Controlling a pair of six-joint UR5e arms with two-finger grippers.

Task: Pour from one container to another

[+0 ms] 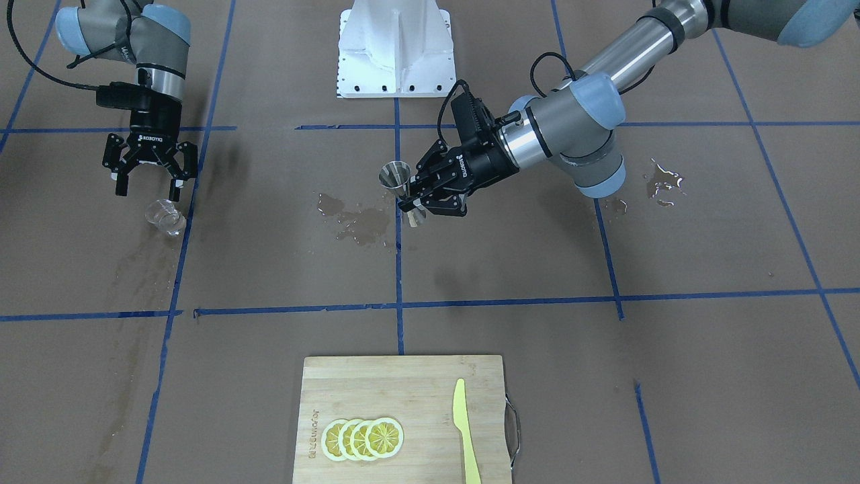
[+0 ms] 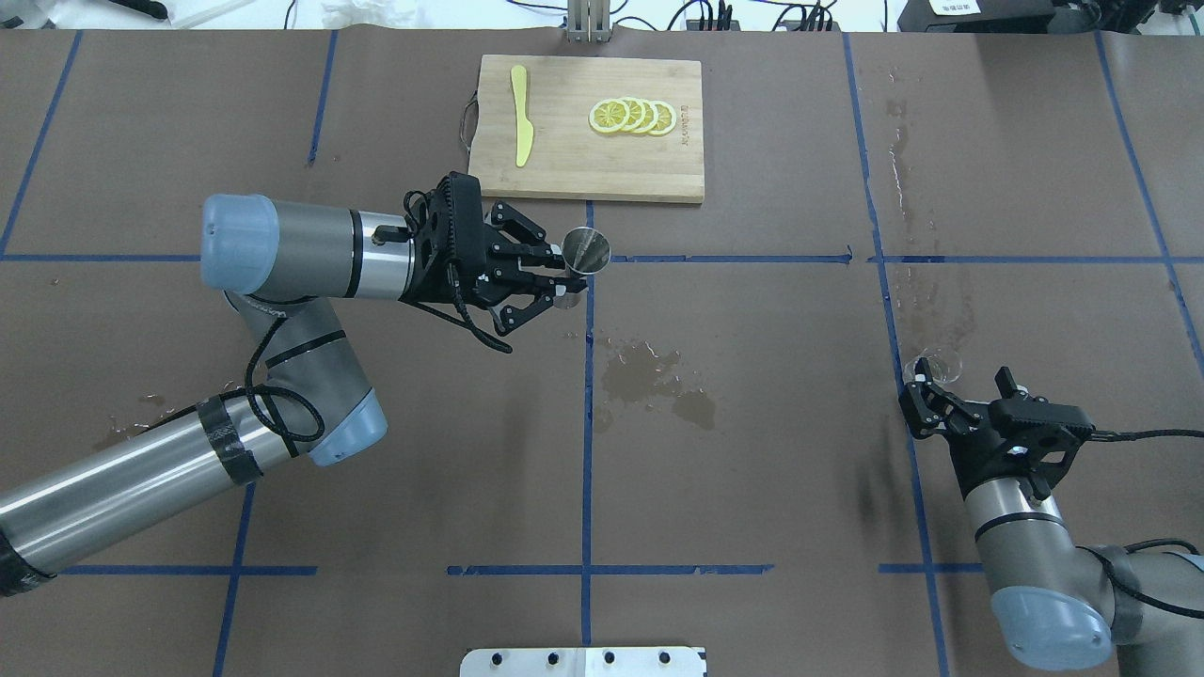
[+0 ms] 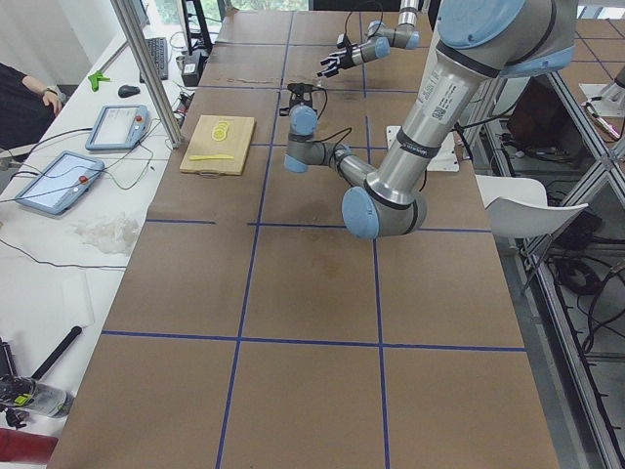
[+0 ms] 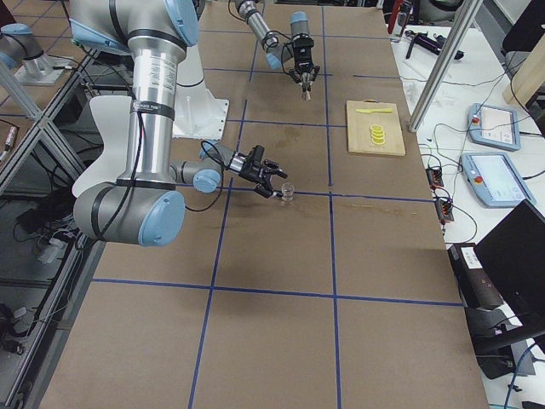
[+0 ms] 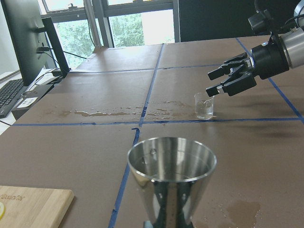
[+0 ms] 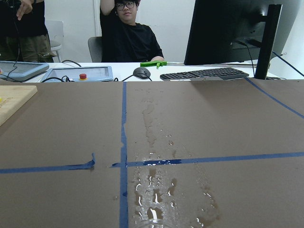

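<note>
A clear glass cup [image 1: 164, 216] stands on the brown table on my right side, also seen in the left wrist view [image 5: 204, 105]. My right gripper [image 1: 149, 187] hangs open just above and behind it, holding nothing; its fingertips [image 5: 212, 76] are close to the cup's rim and apart from it. Only the cup's rim [image 6: 151, 222] shows at the bottom of the right wrist view. My left gripper [image 1: 411, 202] is shut on the waist of the steel jigger [image 1: 396, 178], held upright in the air over the table's middle. The jigger's open cone [image 5: 171, 171] shows large in the left wrist view.
A wooden cutting board [image 1: 349, 383] with lemon slices [image 1: 363, 438] and a yellow knife [image 1: 463, 430] lies at the far edge. Wet patches [image 1: 356, 222] mark the middle and the area by the cup [image 6: 156, 190]. People sit beyond the table [image 6: 128, 38].
</note>
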